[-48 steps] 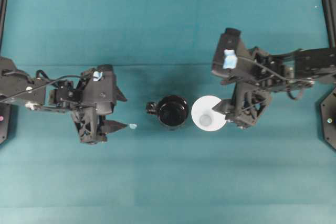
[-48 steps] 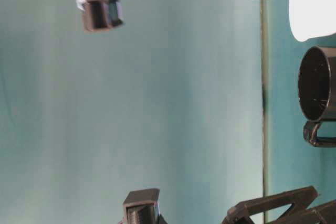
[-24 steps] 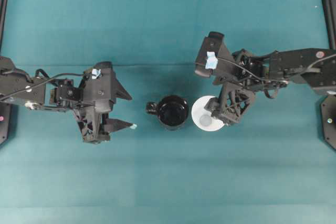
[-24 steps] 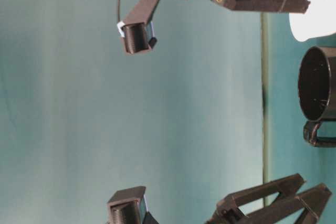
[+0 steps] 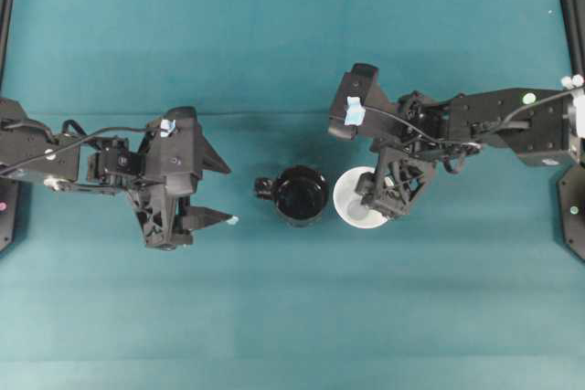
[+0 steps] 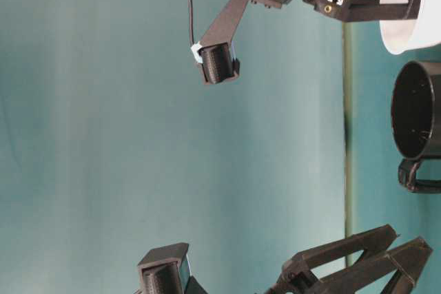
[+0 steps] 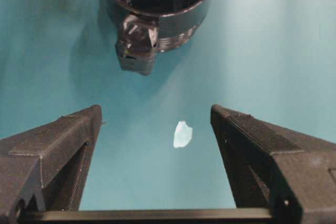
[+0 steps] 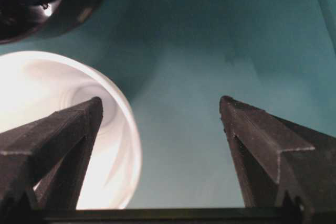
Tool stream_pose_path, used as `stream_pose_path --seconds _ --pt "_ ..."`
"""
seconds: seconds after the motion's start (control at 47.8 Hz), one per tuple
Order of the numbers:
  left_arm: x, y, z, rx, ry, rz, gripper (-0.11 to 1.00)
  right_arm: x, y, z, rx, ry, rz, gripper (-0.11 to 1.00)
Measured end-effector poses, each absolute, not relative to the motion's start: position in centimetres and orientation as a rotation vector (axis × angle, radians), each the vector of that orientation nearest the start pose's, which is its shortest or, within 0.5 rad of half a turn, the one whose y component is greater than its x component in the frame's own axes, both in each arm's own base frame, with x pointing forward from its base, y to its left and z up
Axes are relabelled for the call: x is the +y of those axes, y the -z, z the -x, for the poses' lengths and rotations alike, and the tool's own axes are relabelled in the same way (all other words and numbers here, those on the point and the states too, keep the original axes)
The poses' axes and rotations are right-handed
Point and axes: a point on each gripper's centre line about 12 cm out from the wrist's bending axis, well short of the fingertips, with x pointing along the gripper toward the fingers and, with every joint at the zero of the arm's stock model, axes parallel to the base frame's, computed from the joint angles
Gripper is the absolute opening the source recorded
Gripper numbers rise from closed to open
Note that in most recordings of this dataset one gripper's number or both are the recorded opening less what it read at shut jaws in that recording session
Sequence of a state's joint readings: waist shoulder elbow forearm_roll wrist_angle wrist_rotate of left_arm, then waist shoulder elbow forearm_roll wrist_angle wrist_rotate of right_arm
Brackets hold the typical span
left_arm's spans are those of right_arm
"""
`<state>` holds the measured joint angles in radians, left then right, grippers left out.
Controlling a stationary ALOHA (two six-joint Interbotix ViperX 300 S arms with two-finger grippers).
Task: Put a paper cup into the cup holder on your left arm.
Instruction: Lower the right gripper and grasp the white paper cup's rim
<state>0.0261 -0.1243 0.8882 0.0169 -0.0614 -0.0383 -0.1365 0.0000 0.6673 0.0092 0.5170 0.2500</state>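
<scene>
The white paper cup [image 5: 352, 196] stands upright on the teal table, just right of the glossy black cup holder [image 5: 300, 195], whose handle [image 5: 263, 189] points left. My right gripper [image 5: 373, 200] hangs open over the cup. In the right wrist view one finger [image 8: 68, 129] lies over the cup's mouth [image 8: 118, 145] and the other is over bare table, so the rim is between them. My left gripper [image 5: 227, 195] is open and empty, left of the holder and apart from it. The left wrist view shows the holder [image 7: 157, 3] ahead of the left gripper [image 7: 155, 114].
A small pale scrap [image 7: 182, 134] lies on the table between the left fingers. Black frame posts [image 5: 5, 6] [image 5: 574, 6] stand at the far corners. From table level the cup [image 6: 406, 32] and holder [image 6: 415, 111] stand side by side.
The right arm has swung left and come down over the paper cup, with one finger now above its mouth. The left arm has shifted only slightly.
</scene>
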Motion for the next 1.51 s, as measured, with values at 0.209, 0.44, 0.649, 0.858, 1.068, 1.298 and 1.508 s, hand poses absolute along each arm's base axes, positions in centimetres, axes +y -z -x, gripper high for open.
stream_pose_path --seconds 0.209,0.44,0.649,0.858,1.068,1.298,1.508 --pt "0.8 -14.8 -32.9 0.704 -0.032 0.030 0.87 -4.5 -13.2 -33.7 1.163 0.267 -0.308 0.81" --pt "0.8 -14.8 -32.9 0.702 -0.032 0.030 0.87 -4.4 -13.6 -34.2 1.146 0.260 -0.306 0.26" --pt "0.8 -14.8 -32.9 0.704 -0.032 0.030 0.87 -3.9 -14.0 -34.4 1.153 0.248 -0.304 -0.04" --pt "0.9 -14.7 -32.9 0.705 -0.034 0.032 0.87 -3.8 -14.1 -34.4 1.166 0.249 -0.313 -0.05" --pt "0.9 -14.7 -32.9 0.705 -0.034 0.034 0.87 -3.8 -14.1 -34.3 1.170 0.251 -0.325 -0.05" --pt "0.9 -14.7 -32.9 0.705 -0.034 0.034 0.87 -3.8 -14.1 -34.0 1.173 0.254 -0.331 -0.05" --pt "0.9 -14.7 -32.9 0.705 -0.034 0.034 0.87 -3.7 -14.2 -33.5 1.174 0.253 -0.330 -0.05"
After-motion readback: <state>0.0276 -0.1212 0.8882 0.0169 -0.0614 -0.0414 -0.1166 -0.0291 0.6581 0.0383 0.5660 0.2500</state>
